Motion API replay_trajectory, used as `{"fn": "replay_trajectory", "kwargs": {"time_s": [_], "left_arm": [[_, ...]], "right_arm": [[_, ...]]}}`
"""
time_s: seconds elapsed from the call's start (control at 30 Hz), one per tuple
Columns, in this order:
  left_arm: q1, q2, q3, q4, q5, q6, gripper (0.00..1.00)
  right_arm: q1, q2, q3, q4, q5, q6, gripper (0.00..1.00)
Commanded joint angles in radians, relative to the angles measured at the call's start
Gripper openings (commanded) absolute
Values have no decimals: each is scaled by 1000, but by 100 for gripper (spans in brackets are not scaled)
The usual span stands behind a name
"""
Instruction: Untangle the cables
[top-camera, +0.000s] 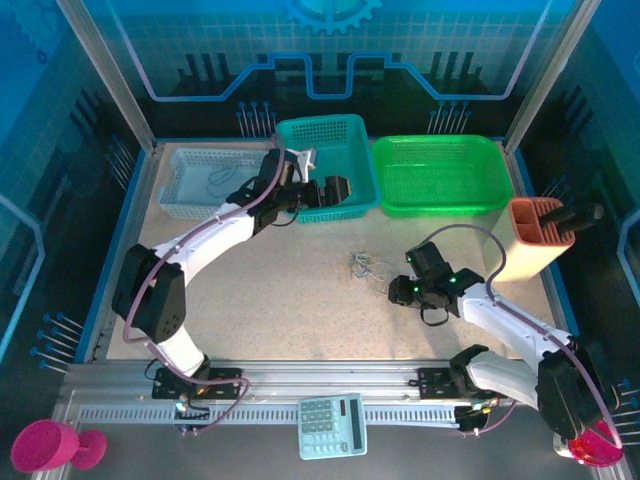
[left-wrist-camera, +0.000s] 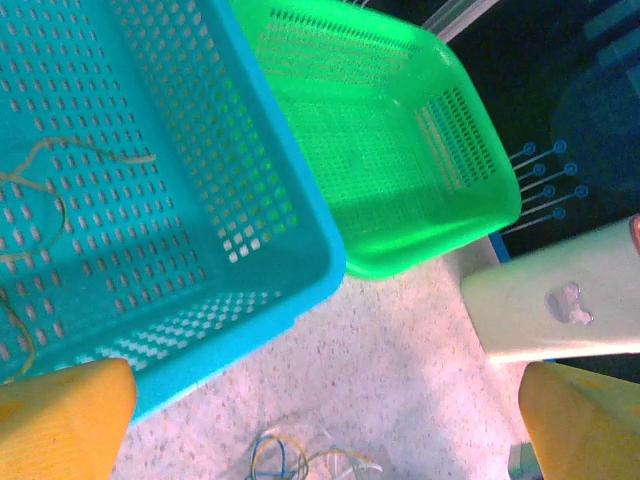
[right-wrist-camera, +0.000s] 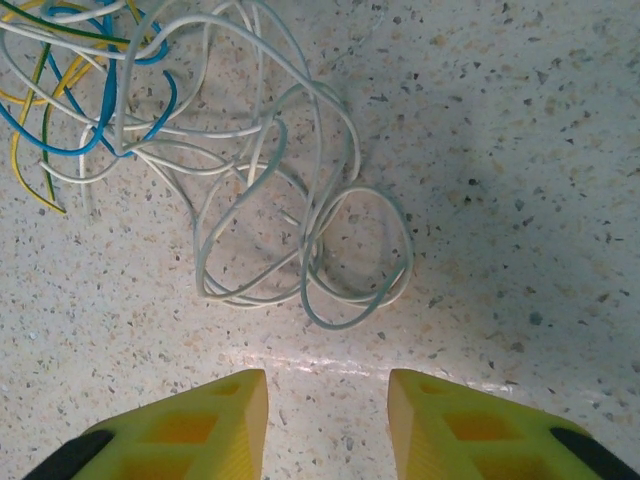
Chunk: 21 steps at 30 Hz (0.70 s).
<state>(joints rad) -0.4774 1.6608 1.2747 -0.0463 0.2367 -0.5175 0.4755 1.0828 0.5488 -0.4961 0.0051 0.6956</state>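
Observation:
The tangled cables (top-camera: 370, 268) lie in a small heap mid-table. In the right wrist view, white and grey-blue loops (right-wrist-camera: 305, 250) spread just ahead of my fingers, with blue and yellow strands (right-wrist-camera: 80, 100) at the upper left. My right gripper (right-wrist-camera: 328, 405) is open just short of the loops, nothing between its yellow fingers; from above it (top-camera: 395, 290) sits right of the heap. My left gripper (top-camera: 338, 190) hovers wide open and empty at the teal basket's (left-wrist-camera: 300, 210) front rim. A pale yellow cable (left-wrist-camera: 45, 190) lies inside that basket.
A pale blue basket (top-camera: 190, 195) at the back left holds a thin wire (top-camera: 218, 181). A green basket (top-camera: 440, 205) stands right of the teal one (top-camera: 325, 130). An orange holder (top-camera: 535, 240) stands at the right edge. A calculator (top-camera: 332, 425) lies on the front rail.

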Motion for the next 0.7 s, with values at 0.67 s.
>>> {"fn": "replay_trajectory", "kwargs": {"time_s": [0.67], "left_arm": [[-40, -198, -140, 78, 3, -71, 99]], "right_arm": [[-51, -38, 144, -6, -72, -66, 0]]}}
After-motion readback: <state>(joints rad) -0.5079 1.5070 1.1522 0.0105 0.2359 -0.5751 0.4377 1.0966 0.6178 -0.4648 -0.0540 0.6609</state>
